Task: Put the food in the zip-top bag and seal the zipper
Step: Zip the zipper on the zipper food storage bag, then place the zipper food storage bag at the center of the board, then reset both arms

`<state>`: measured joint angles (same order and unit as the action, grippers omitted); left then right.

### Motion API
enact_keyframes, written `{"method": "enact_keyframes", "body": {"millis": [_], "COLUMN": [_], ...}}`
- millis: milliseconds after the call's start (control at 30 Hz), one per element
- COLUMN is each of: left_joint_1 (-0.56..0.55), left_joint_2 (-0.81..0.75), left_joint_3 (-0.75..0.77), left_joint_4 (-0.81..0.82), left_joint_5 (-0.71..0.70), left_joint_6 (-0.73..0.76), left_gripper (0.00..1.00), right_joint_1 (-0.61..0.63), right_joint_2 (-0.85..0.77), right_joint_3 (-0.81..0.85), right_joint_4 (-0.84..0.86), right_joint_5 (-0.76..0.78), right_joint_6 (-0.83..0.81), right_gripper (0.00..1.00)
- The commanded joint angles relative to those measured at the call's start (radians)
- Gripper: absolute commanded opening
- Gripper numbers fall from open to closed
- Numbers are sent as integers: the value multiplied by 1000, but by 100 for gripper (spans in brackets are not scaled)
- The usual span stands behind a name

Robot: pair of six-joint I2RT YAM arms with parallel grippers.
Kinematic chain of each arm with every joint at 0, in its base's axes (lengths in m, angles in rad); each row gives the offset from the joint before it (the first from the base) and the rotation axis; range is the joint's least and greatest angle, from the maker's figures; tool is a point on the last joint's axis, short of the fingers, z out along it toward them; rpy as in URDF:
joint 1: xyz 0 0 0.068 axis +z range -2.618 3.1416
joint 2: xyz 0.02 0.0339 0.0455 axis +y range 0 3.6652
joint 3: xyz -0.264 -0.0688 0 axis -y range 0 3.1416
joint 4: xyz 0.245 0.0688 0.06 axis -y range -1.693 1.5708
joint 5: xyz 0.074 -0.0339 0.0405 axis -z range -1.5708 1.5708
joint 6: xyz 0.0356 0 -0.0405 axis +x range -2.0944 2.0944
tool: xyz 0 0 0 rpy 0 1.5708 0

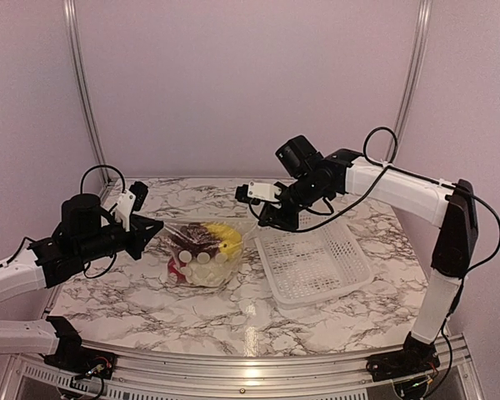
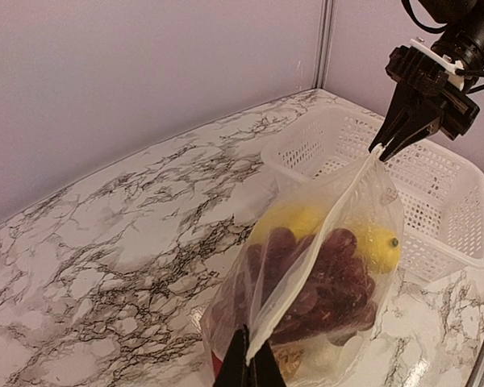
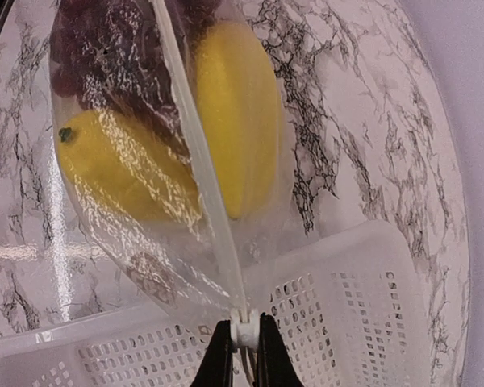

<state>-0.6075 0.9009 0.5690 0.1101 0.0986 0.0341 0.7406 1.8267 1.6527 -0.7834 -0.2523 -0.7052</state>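
Note:
The zip-top bag [image 1: 202, 252] hangs stretched between both grippers, just above the marble table. It holds the food: dark purple grapes [image 2: 327, 282], two yellow pieces [image 3: 234, 113] [image 3: 121, 173], white cauliflower [image 1: 207, 265] and a red piece [image 1: 177, 268]. The zipper [image 2: 323, 234] runs taut as a white strip from one gripper to the other. My left gripper [image 2: 252, 355] is shut on the zipper's left end. My right gripper [image 3: 243, 329] is shut on the small white slider [image 3: 244, 334] at the zipper's right end, above the basket's edge.
A white perforated basket [image 1: 317, 262] sits on the table right of the bag, under the right gripper. Purple walls and metal frame posts [image 1: 83, 100] bound the back. The right arm's cable [image 1: 375, 142] loops above its wrist.

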Motion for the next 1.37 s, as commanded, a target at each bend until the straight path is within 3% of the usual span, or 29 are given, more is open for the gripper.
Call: {"method": "enact_keyframes", "body": {"millis": [0, 233, 367, 500, 567, 667, 767, 933, 967, 1000, 1033, 1167, 1267, 1333], "left_joint_1": [31, 51, 83, 87, 86, 86, 85, 86, 86, 86, 86, 86, 86, 86], "left_joint_2": [40, 227, 254, 204, 168, 102, 11, -47, -34, -18, -1, 78, 127, 145], "left_joint_3": [34, 217, 290, 244, 200, 135, 127, 246, 278, 313, 346, 470, 541, 548], "left_joint_4": [71, 110, 67, 17, -16, -67, -106, -236, -263, -289, -314, -405, -456, -455], "left_joint_5": [-42, -94, -89, -76, -59, -43, -64, -283, -321, -355, -389, -494, -528, -516], "left_joint_6": [-8, 66, 107, 76, 35, -24, -59, -75, -77, -80, -84, -108, -144, -159], "left_gripper": [0, 0, 0, 0, 18, 40, 58, 79, 82, 86, 96, 99, 99, 99], "right_joint_1": [-58, -57, -49, -20, 5, 44, 24, -139, -177, -223, -269, -437, -471, -478], "right_joint_2": [6, 213, 308, 234, 174, 109, 68, -9, -26, -47, -73, -152, -214, -265], "right_joint_3": [50, 453, 636, 493, 364, 221, 223, 245, 230, 207, 178, 77, 0, -96], "right_joint_4": [-115, -155, -201, -148, -107, -76, -109, -58, -28, 16, 59, 202, 293, 370], "right_joint_5": [94, 24, -20, -54, -68, -64, -153, -282, -291, -292, -289, -242, -16, 46], "right_joint_6": [-15, -5, 9, 2, -14, -19, 20, 141, 173, 216, 271, 435, 485, 480], "right_gripper": [3, 4, 5, 6, 11, 28, 42, 63, 71, 86, 97, 99, 98, 99]}}
